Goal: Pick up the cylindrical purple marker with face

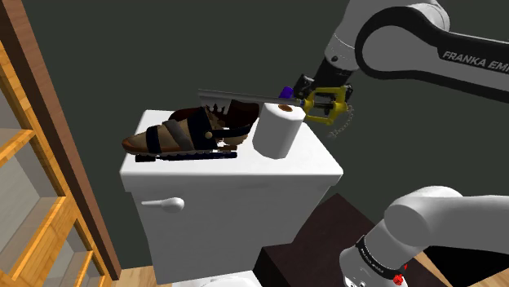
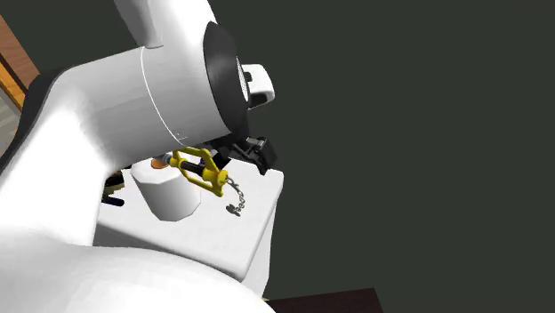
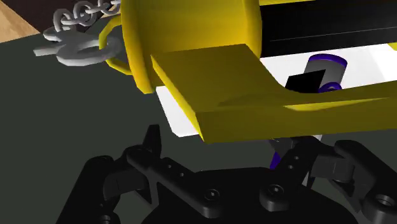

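Purple marker (image 1: 285, 90) sits just behind the roll (image 1: 276, 130), with the arm (image 1: 359, 33) close over it. Grasp state cannot be told; secure grip and lift apparently remain.

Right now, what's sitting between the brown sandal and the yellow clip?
A white paper roll stands between sandal and yellow clip, seen in the shoulder view.

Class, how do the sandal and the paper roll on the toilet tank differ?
The sandal is brown with dark straps; the paper roll is plain white. The sandal lies long and low; the paper roll stands on end, taller. Both rest on the white tank lid.
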You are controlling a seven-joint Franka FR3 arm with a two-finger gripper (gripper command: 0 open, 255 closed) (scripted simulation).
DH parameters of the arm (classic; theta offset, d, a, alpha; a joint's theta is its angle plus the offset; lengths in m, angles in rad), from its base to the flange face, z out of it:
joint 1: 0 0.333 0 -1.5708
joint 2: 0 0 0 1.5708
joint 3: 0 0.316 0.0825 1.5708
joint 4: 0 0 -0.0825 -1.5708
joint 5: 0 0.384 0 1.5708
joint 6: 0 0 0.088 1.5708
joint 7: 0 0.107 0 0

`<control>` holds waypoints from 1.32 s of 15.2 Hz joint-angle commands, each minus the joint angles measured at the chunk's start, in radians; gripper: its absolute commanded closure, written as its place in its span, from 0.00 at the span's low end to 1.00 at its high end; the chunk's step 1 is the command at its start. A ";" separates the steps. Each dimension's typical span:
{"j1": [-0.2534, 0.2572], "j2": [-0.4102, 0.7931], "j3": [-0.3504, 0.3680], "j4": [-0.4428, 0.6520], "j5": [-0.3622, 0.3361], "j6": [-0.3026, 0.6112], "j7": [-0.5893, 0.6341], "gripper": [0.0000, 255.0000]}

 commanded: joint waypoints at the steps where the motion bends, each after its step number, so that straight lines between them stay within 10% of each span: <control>1: -0.057 0.028 0.095 0.035 -0.001 0.040 0.171 0.00; 7: -0.293 0.150 0.367 0.223 -0.079 0.078 0.599 0.00; 16: -0.284 0.140 0.393 0.121 -0.067 0.168 0.624 0.00; 17: -0.285 0.141 0.394 0.122 -0.067 0.169 0.625 1.00; 20: -0.285 0.141 0.395 0.124 -0.067 0.167 0.626 1.00</control>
